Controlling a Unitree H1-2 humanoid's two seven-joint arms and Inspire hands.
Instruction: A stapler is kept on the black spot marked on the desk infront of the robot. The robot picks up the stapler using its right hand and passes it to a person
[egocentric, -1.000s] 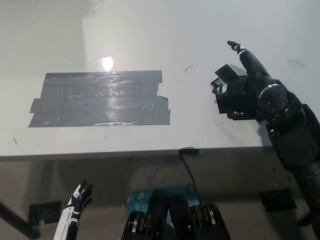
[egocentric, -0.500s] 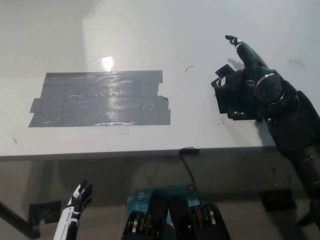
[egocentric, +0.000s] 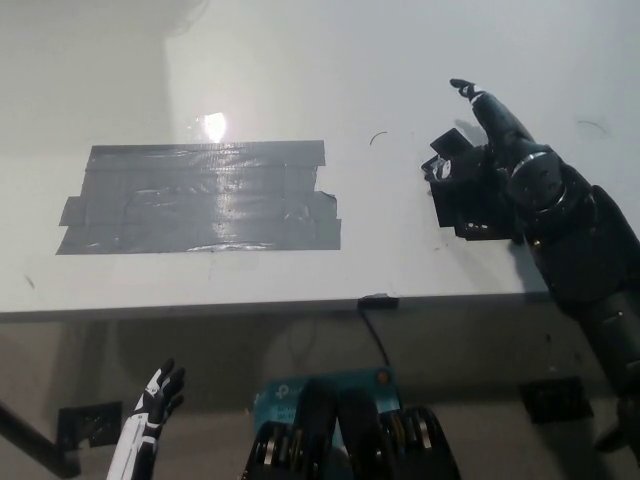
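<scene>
Barely shifted, the right hand (egocentric: 480, 185) hovers at right of frame, fingers (egocentric: 472, 92) spread, empty; no stapler on the tape patch (egocentric: 200, 197); left hand (egocentric: 150, 410) rests lower left.

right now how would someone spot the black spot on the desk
Start from the white desk filling the upper picture. On its left half lies a wide, glossy dark grey tape patch, built of overlapping strips. Nothing sits on it; the black right hand is far to its right.

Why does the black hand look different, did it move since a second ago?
Yes. The right hand has moved only a little; the tape patch hasn't shifted.
</scene>
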